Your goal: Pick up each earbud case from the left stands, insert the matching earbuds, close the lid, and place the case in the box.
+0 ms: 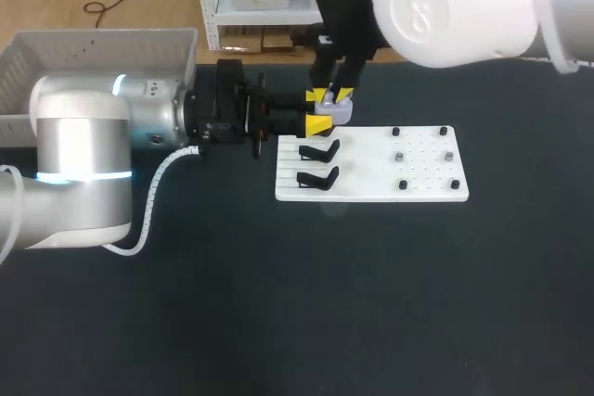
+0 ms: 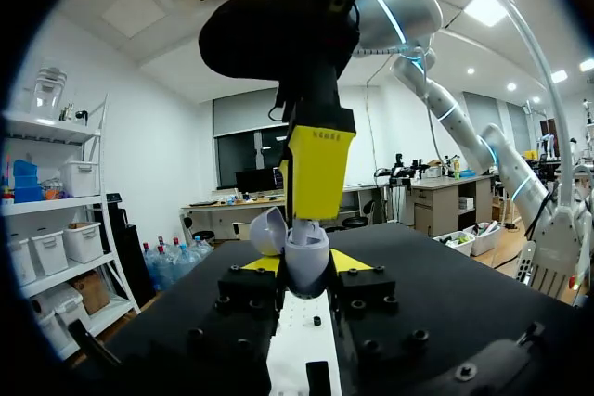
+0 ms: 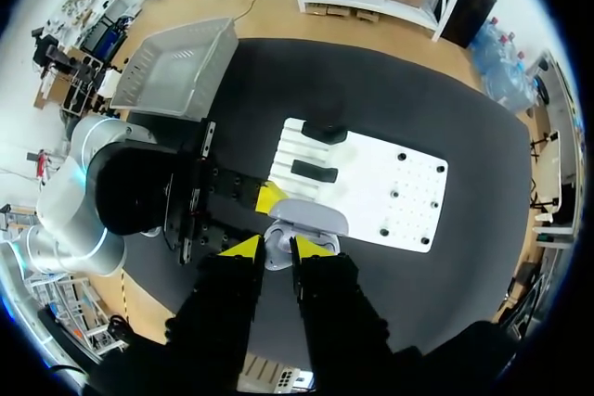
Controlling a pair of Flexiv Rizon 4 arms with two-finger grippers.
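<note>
Clamping open earbud case in my left claw, lid tipped back, over corner of stand board; my right claw pinches earbud directly above case mouth, so insertion looks straight down

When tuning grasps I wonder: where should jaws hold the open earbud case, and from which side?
Grip the earbud case by its lower body, across its two sides, coming in level from the left as the left gripper does. The lid stands hinged open, so this probably leaves the top free for the right gripper above.
</note>
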